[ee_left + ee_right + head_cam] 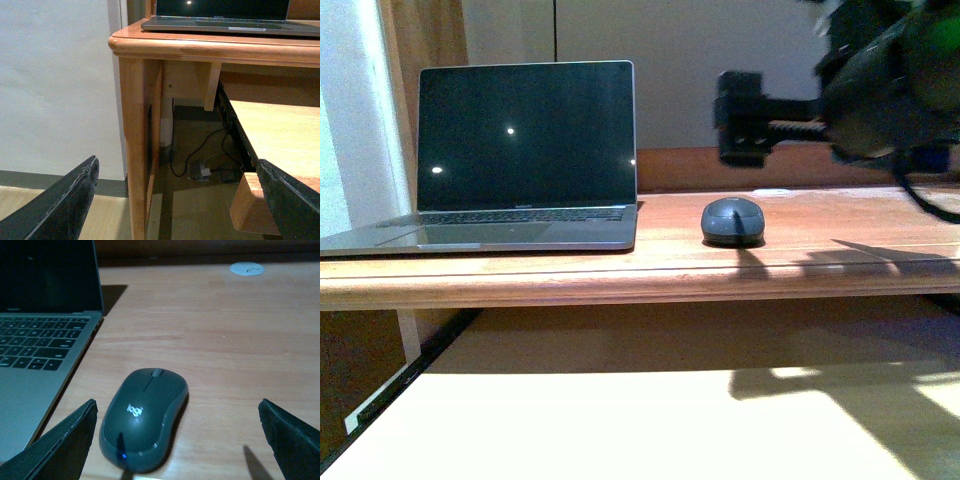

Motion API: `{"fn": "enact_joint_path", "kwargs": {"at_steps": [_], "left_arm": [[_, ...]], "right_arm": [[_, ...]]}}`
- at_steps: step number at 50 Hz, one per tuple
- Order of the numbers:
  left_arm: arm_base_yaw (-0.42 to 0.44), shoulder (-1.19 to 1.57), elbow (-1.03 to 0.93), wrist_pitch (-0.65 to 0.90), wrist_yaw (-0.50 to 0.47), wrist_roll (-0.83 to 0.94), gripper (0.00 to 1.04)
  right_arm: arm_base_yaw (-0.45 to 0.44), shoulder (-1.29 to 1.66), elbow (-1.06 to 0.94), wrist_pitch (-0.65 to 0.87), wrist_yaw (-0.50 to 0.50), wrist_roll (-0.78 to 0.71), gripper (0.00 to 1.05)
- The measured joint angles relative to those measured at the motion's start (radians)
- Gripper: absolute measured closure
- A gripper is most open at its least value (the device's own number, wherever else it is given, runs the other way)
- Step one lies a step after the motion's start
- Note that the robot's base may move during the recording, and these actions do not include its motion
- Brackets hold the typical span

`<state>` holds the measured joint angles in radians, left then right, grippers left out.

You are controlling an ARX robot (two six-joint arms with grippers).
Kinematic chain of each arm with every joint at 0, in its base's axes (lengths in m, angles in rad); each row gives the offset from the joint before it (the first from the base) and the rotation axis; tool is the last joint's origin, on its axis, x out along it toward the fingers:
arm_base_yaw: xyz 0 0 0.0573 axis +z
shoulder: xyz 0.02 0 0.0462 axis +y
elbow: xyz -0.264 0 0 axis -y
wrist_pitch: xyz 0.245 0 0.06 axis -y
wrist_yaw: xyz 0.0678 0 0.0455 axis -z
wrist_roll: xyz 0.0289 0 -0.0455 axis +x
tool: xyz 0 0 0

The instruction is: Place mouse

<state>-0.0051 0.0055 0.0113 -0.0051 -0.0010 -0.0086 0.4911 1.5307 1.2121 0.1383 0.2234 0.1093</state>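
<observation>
While the right arm (885,85) hung blurred at 1 o'clock of the mouse (732,221), clear above the desk (840,250), its jaws stood wide open and gripped nothing. The right wrist view showed its two dark fingers (62,447) spread far apart, with the mouse lying on the wood between them and apart from both. The mouse sat flat on the desk at 3 o'clock of the laptop (525,150), near it but not touching, with its scroll wheel pointing away from the robot. A white logo and a small blue light (123,456) showed on its domed top. The laptop was open, its screen dark and upright, its keyboard facing the robot. A small white disc (246,269) lay in the wood at 1 o'clock of the mouse, near the back edge of the desk. Below the desk top a pale shelf (620,420) reached toward the robot. The left jaws were also open and empty, their fingers (65,205) set wide apart low beside the desk's front leg (134,140), with cables (195,155) on the floor beneath
</observation>
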Motion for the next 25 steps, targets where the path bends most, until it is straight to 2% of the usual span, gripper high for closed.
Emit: {"fn": "enact_joint_path", "kwargs": {"at_steps": [10,25], "left_arm": [[0.000,0.000,0.000,0.000,0.000,0.000,0.08],[0.000,0.000,0.000,0.000,0.000,0.000,0.08]], "right_arm": [[-0.203,-0.267,-0.277,0.024,-0.331,-0.056,0.07],[-0.428,-0.465,-0.537,0.026,-0.672,-0.155,0.07]]}}
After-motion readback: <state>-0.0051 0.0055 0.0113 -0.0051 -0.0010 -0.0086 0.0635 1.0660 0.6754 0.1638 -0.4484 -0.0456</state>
